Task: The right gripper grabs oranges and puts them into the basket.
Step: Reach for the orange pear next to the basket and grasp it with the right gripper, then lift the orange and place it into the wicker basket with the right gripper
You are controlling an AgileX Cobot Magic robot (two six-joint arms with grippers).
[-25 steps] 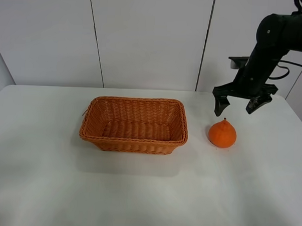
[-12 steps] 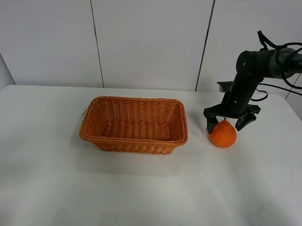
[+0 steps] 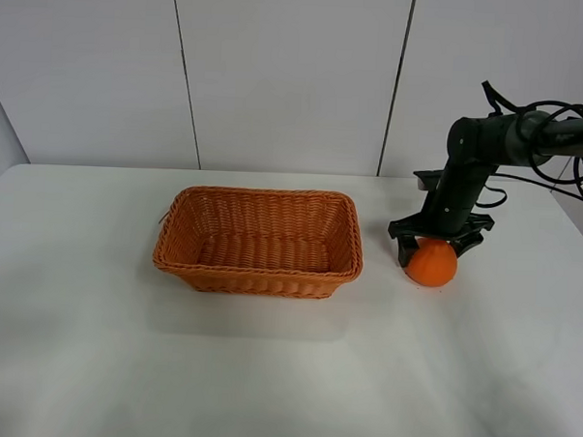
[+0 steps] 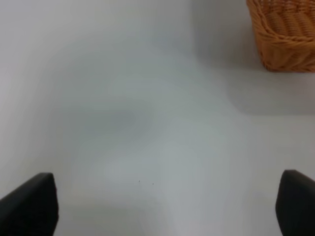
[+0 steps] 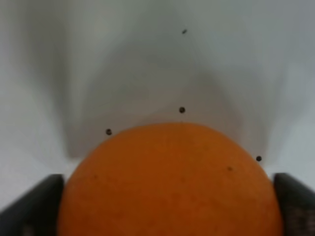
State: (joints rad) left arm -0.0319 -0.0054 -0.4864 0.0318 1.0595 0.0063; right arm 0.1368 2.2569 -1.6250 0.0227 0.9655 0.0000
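**One orange straddled by the right gripper, beside the basket**

1. Hidden or cut off
- In the exterior high view the right gripper (image 3: 432, 250) sits low over the orange (image 3: 431, 267). It covers the top of the fruit, so only the lower, rounded part shows.
- In the right wrist view the orange fills the lower half of the picture and is cut off by the frame edge. Only the tips of the two fingers (image 5: 35, 205) show, one at each lower corner.
- The left gripper (image 4: 165, 204) shows only as two dark fingertips at the lower corners of the left wrist view.
- Small dark specks (image 5: 182, 109) appear beyond the orange in the right wrist view. They lie on the worktop.

2. Gripper state
- Right gripper: jaws spread, one finger on each side of the orange. Whether the pads touch the peel cannot be told.
- Left gripper: jaws wide apart, nothing between them, above the bare worktop (image 4: 147, 123).

3. Position of the task items
- The orange rests on the worktop to the right of the basket (image 3: 264, 192), near it but not touching.
- The basket stands upright.

4. Differences between views
- Only the exterior high view shows the whole basket and the gap to the orange.
- The left wrist view shows one corner of the basket.
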